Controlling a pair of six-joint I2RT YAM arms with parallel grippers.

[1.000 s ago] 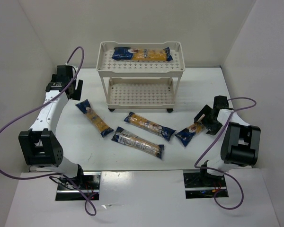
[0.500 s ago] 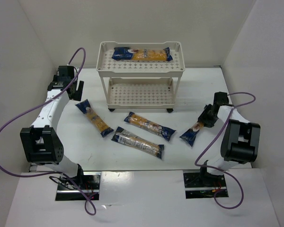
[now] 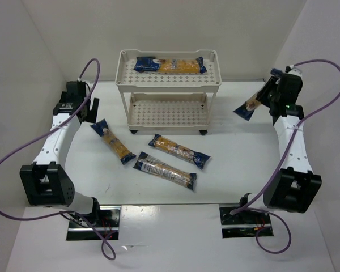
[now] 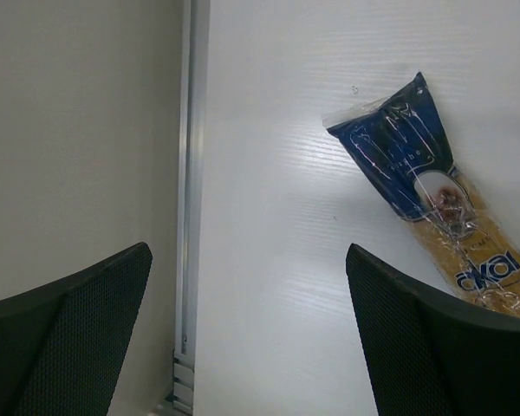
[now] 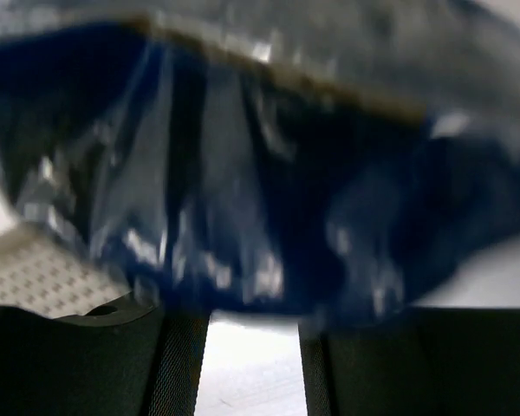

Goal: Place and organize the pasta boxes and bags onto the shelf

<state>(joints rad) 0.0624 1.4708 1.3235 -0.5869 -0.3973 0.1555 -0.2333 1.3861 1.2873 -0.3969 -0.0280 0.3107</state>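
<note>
My right gripper (image 3: 267, 95) is shut on the middle of a pasta bag (image 3: 248, 107), holding it in the air to the right of the shelf (image 3: 215, 86). In the right wrist view the bag's blue end (image 5: 243, 165) fills the frame, blurred, above the fingers (image 5: 178, 368). A second bag (image 3: 170, 65) lies on the cart's top tray. Three more bags (image 3: 112, 140), (image 3: 178, 151), (image 3: 164, 170) lie on the table in front of the cart. My left gripper (image 3: 88, 107) is open over bare table by the left wall, just left of the nearest bag (image 4: 433, 182).
White walls enclose the table on the left, back and right. The cart's lower tray (image 3: 169, 113) holds nothing. A corner of a perforated tray (image 5: 39, 277) shows at the left of the right wrist view. A metal rail (image 4: 189, 217) runs along the left wall.
My right gripper shut on the bag at the right of the table, lifted it and carried it up and back towards the cart's right side. The left arm barely moved.
</note>
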